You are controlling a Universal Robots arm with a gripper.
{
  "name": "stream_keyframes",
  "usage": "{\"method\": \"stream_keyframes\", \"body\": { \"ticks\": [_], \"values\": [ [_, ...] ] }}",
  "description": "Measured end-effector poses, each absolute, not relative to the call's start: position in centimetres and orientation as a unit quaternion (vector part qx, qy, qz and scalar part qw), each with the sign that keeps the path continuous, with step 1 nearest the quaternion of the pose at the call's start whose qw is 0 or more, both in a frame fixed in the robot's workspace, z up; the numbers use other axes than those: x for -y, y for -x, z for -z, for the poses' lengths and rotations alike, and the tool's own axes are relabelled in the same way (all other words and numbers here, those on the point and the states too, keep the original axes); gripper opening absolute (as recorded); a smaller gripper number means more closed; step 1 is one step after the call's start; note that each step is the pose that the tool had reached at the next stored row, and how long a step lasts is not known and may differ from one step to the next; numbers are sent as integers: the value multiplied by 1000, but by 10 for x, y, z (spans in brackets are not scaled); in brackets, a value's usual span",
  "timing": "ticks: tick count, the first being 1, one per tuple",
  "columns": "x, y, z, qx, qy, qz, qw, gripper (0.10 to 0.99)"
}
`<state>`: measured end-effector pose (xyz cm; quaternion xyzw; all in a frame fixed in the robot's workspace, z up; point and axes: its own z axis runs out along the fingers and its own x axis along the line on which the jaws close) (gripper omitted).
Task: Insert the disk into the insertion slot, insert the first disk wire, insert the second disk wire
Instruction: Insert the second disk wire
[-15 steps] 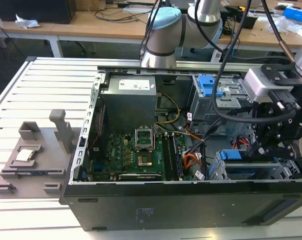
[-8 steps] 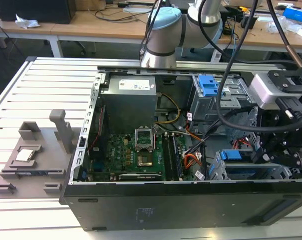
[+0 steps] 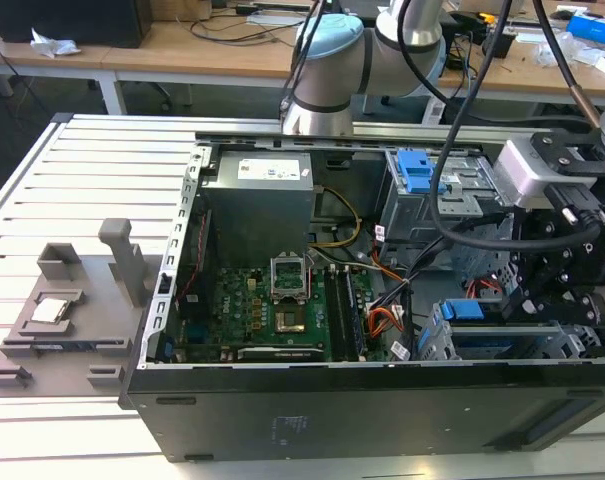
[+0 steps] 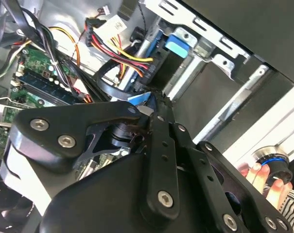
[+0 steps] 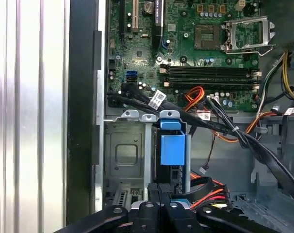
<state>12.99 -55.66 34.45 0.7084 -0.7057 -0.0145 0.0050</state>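
Open computer case (image 3: 282,420) on the table: the disk (image 5: 173,148) stands edge-on inside the insertion slot (image 5: 122,155), so the first step looks done. The end effector (image 5: 160,194) sits at the disk's end, pressed together among black and red wires (image 5: 212,193). Its own body hides whether it pinches a plug and whether either wire is seated

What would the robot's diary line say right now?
gripper: right by disk | disk: blue carrier standing in insertion slot | cables: lying beside slot
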Motion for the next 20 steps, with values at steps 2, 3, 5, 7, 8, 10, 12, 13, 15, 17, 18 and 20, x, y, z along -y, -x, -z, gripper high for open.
{"method": "stream_keyframes", "body": {
  "ticks": [2, 3, 5, 7, 8, 10, 12, 13, 15, 17, 18, 20],
  "values": [
    [554, -130, -344, 707, -707, 15, 5, 106],
    [554, -130, -344, 707, -707, 14, 5, 106],
    [554, -130, -344, 708, -706, 15, 5, 106],
    [553, -130, -344, 708, -706, 15, 5, 106],
    [553, -130, -345, 708, -706, 15, 5, 106],
    [553, -130, -352, 708, -706, 15, 5, 106],
    [553, -130, -352, 708, -706, 15, 5, 106],
    [553, -130, -352, 708, -706, 15, 5, 114],
    [553, -130, -353, 708, -706, 15, 5, 239],
    [552, -127, -353, 707, -707, 15, 5, 239],
    [551, -126, -353, 706, -708, 15, 5, 239],
    [550, -124, -353, 703, -711, 16, 4, 239]
  ]
}}
